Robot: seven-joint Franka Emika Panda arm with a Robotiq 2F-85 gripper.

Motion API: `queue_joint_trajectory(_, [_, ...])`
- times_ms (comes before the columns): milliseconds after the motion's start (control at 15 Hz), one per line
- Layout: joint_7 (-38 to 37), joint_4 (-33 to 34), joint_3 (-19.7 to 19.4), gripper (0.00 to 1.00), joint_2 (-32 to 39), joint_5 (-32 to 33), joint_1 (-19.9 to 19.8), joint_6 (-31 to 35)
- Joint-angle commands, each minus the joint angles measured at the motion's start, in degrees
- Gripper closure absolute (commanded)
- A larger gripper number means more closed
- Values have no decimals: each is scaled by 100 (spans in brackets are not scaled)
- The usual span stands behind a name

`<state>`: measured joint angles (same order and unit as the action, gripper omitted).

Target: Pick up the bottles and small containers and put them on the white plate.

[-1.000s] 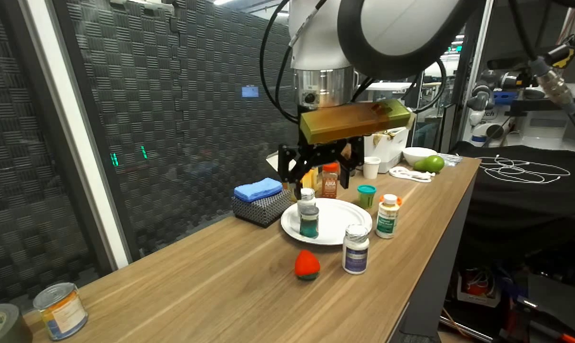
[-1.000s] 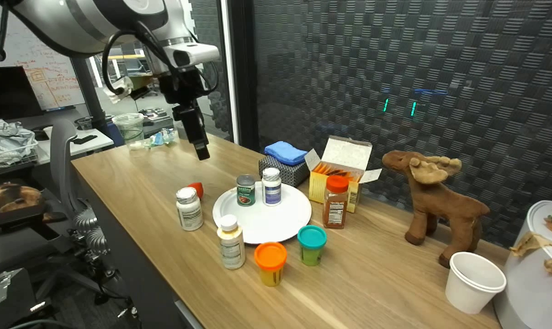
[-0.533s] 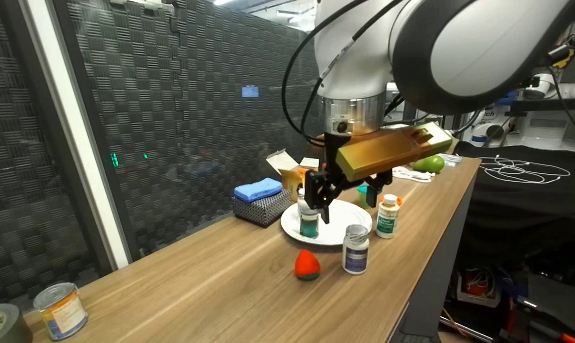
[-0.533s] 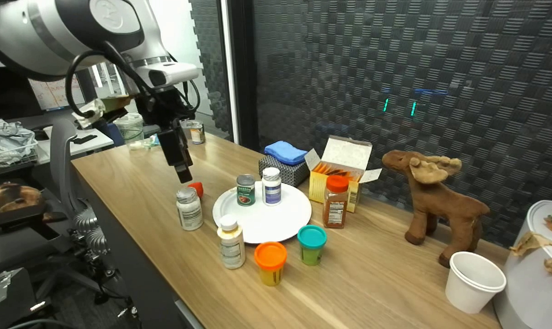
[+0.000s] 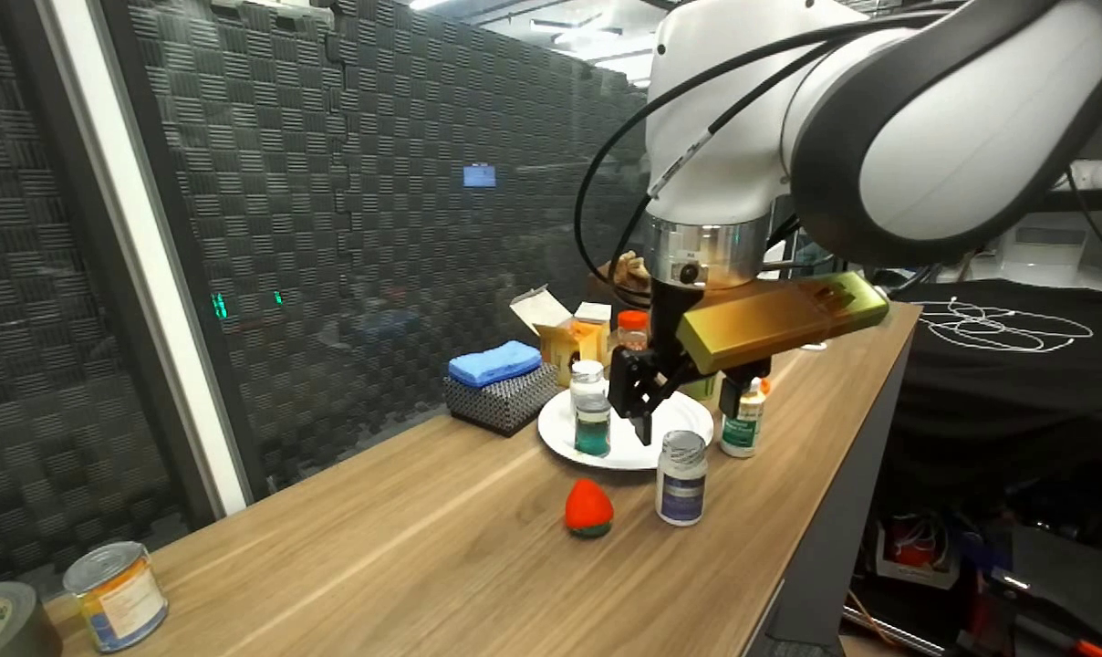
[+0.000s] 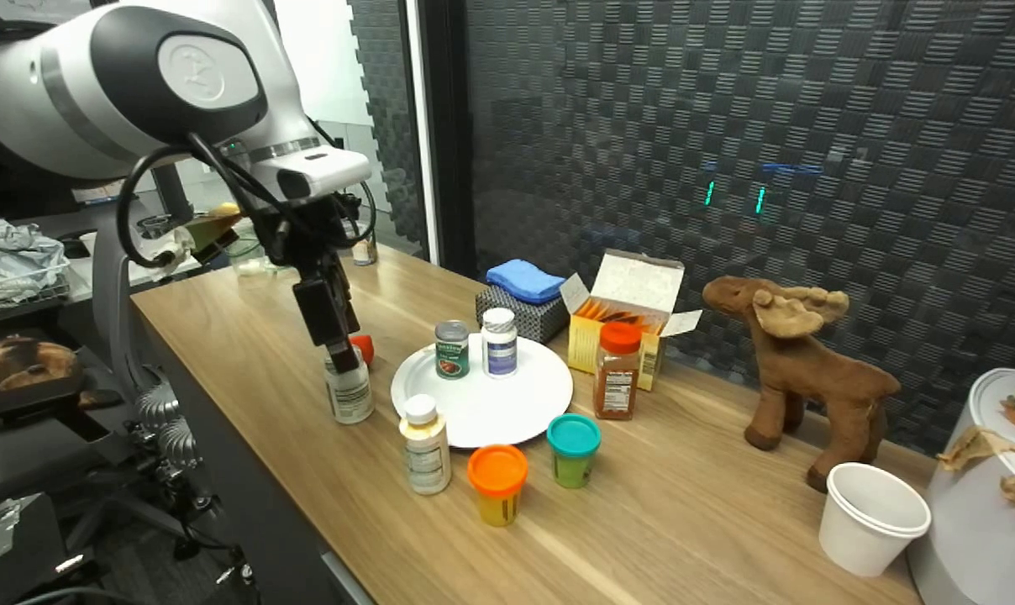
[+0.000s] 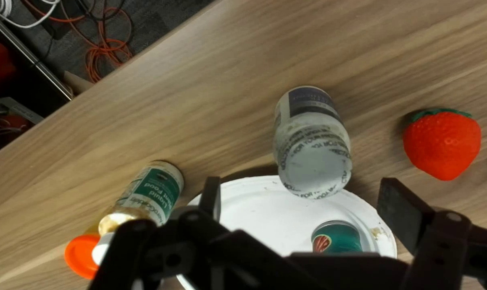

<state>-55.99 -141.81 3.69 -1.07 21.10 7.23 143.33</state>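
Black two-fingered gripper (image 7: 300, 191): jaws spread wide, holding nothing, hanging low over the wood-grain tabletop (image 7: 227, 80).
White plastic bottle with purple label and printed seal (image 7: 313, 141): upright on the tabletop, nearest the gripper; in the wrist view its top lies between the two fingers with a gap on each side, so neither touches it.
Round flat white plate (image 6: 491, 412): just beside that bottle.
On the plate: a small green container with a grey top (image 6: 452, 353) and a white bottle with white cap and purple label (image 6: 500, 351), both upright, close together near one edge.
Bright red strawberry-shaped piece with green leaves (image 7: 443, 143): on the tabletop, near the sealed bottle.
White bottle with green label and white cap (image 6: 426, 458): upright, just beside the plate.
Yellow tub with orange lid (image 6: 499, 496), green tub with teal lid (image 6: 573, 460): upright, near each other.
Red-capped jar of red-brown spice (image 6: 617, 382): upright, near an open yellow cardboard box (image 6: 583, 343).
Folded blue cloth (image 6: 524, 281): on a dark patterned box (image 6: 548, 321).
Brown plush moose (image 6: 818, 378), nested white paper cups (image 6: 865, 529): farther along the tabletop.
Tin can with orange-and-blue label (image 5: 127, 602): well apart, toward the opposite end.
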Motion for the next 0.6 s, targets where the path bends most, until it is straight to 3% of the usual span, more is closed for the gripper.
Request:
queue_joint_trajectory(0, [310, -17, 31, 0, 114, -199, -136, 362])
queue_joint_trajectory(267, [607, -16, 53, 0, 240, -558, -111, 589])
queue_joint_trajectory(467, [636, -132, 81, 21, 101, -721, -61, 522])
queue_joint_trajectory(533, [606, -171, 83, 22, 32, -723, -55, 480])
